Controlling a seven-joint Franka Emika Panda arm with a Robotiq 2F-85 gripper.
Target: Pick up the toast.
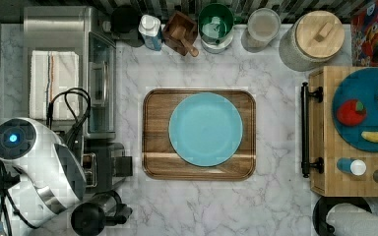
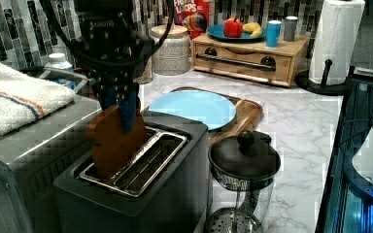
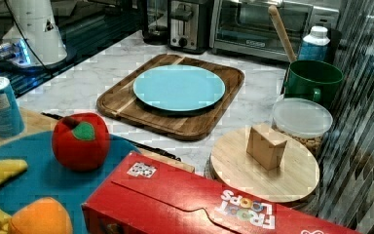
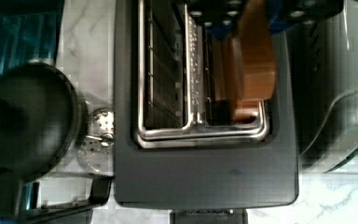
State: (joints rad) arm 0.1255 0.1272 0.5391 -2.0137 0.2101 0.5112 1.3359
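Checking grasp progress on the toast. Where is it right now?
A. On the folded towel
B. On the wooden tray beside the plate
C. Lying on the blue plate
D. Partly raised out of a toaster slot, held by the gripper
D: in the left view the gripper is clamped on the toast, whose lower end sits in the toaster slot farther from the plate.

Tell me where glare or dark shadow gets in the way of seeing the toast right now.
Left view: the toast is dim but readable, and the gripper above it is a dark backlit mass. Wrist view: the toaster slots are deep in shadow, the toast's edge is lit orange-brown, and the chrome slot rim glares.
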